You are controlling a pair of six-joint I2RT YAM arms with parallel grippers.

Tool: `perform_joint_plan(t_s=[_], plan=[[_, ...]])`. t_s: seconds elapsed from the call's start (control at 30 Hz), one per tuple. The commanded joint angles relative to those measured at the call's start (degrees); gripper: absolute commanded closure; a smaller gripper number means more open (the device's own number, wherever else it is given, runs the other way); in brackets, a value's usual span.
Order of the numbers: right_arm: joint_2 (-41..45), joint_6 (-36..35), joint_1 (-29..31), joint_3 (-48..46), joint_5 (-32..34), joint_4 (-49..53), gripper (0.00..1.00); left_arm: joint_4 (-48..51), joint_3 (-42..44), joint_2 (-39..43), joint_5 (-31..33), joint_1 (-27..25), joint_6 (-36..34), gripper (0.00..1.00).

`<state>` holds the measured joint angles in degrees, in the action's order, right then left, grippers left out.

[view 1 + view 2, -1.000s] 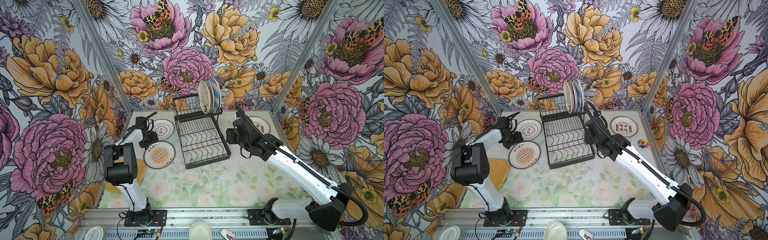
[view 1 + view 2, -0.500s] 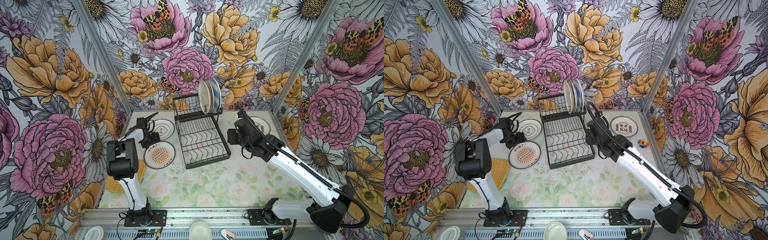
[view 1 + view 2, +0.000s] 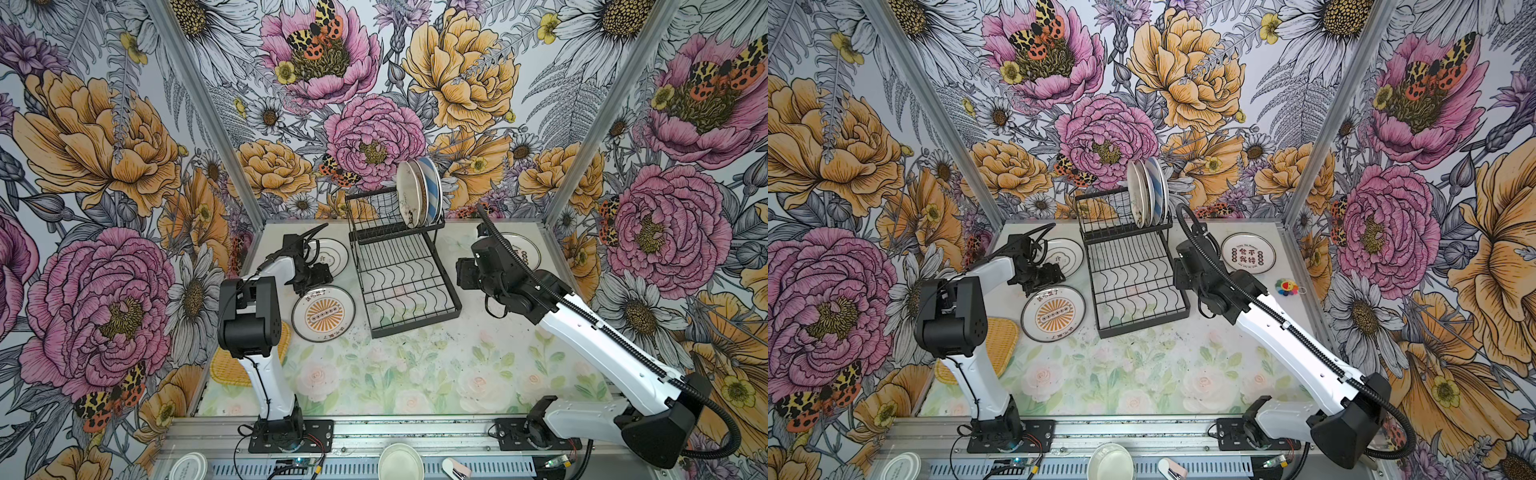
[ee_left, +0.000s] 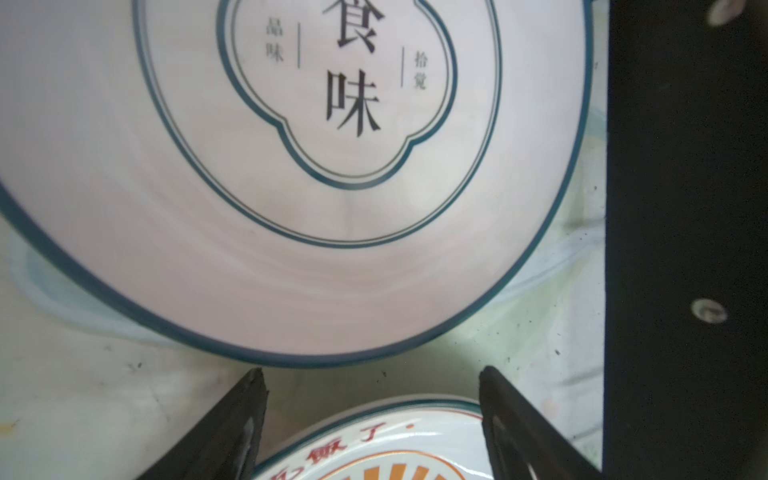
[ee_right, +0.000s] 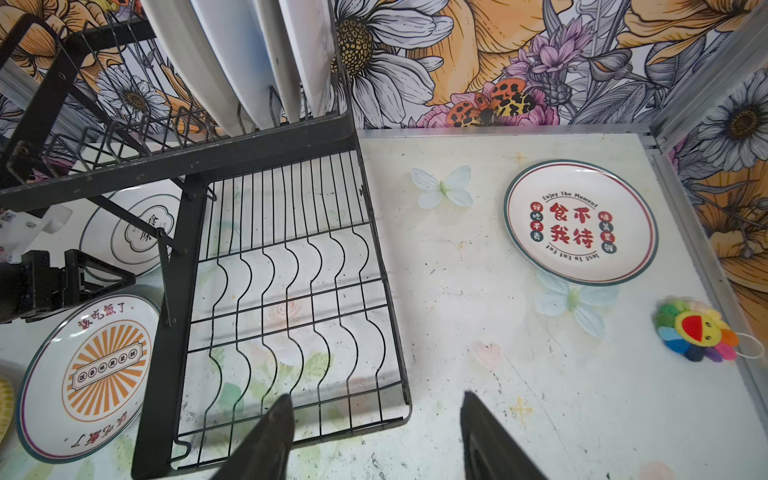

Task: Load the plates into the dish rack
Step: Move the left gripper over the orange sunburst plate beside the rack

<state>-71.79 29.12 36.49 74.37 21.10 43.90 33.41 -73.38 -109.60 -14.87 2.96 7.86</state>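
The black wire dish rack (image 3: 409, 286) (image 3: 1136, 286) (image 5: 282, 270) holds four upright plates (image 3: 417, 193) (image 3: 1148, 191) in its raised tier. Flat on the table to its left lie a teal-rimmed plate with characters (image 3: 334, 253) (image 4: 291, 174) and an orange-sunburst plate (image 3: 323, 314) (image 4: 374, 444) (image 5: 89, 374). My left gripper (image 3: 320, 274) (image 4: 372, 376) stands open and empty, low over the gap between those two plates. A red-character plate (image 3: 1248, 253) (image 5: 580, 222) lies right of the rack. My right gripper (image 3: 463, 272) (image 5: 376, 399) hangs open and empty beside the lower tier's right edge.
A yellow woven tray (image 3: 226, 365) (image 3: 1000, 340) lies partly under the left arm. A rainbow sunflower toy (image 3: 1286, 286) (image 5: 696, 328) sits near the right wall. On the front rail are a pale bowl (image 3: 401, 461) and a white lid (image 3: 189, 467). Floral walls enclose three sides.
My left gripper has slid a little toward the rack and opened slightly wider, and its elbow has swung right. The right arm has hardly moved.
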Motion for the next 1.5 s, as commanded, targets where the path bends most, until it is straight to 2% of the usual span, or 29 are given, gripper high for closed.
perform_joint_plan(t_s=[0.0,0.27,0.47,0.53,0.8,0.97,1.13,1.47], plan=[[1.82,0.57,-0.24,-0.44,-0.27,-0.83,0.36,1.72,2.44,3.69,-2.25,-1.04,-1.26,0.19],[1.96,0.49,-0.44,-0.65,-0.70,-0.92,0.36,5.83,6.66,9.10,-1.97,-4.57,-1.44,0.19],[2.64,0.58,-0.44,-1.08,-0.95,-0.92,0.36,9.00,9.50,9.93,-2.46,-8.00,-1.88,0.19],[2.83,0.72,-0.45,-1.26,-0.94,-0.88,0.36,9.20,10.16,10.42,-0.83,-8.92,-1.84,0.19],[3.07,0.58,-0.54,-1.25,-0.92,-1.01,0.36,8.95,2.78,13.70,5.24,-9.18,-0.44,0.24],[3.31,0.85,-0.47,-1.42,-0.76,-0.99,0.36,8.59,-2.53,10.12,10.83,-9.16,-0.06,0.42],[3.72,0.86,-0.63,-1.64,-0.45,-1.01,0.36,8.38,-5.02,3.80,14.69,-9.60,-0.14,0.50],[3.96,0.67,-0.82,-1.60,-0.52,-1.01,0.37,7.59,-5.45,-1.49,17.51,-9.83,0.20,0.53]])
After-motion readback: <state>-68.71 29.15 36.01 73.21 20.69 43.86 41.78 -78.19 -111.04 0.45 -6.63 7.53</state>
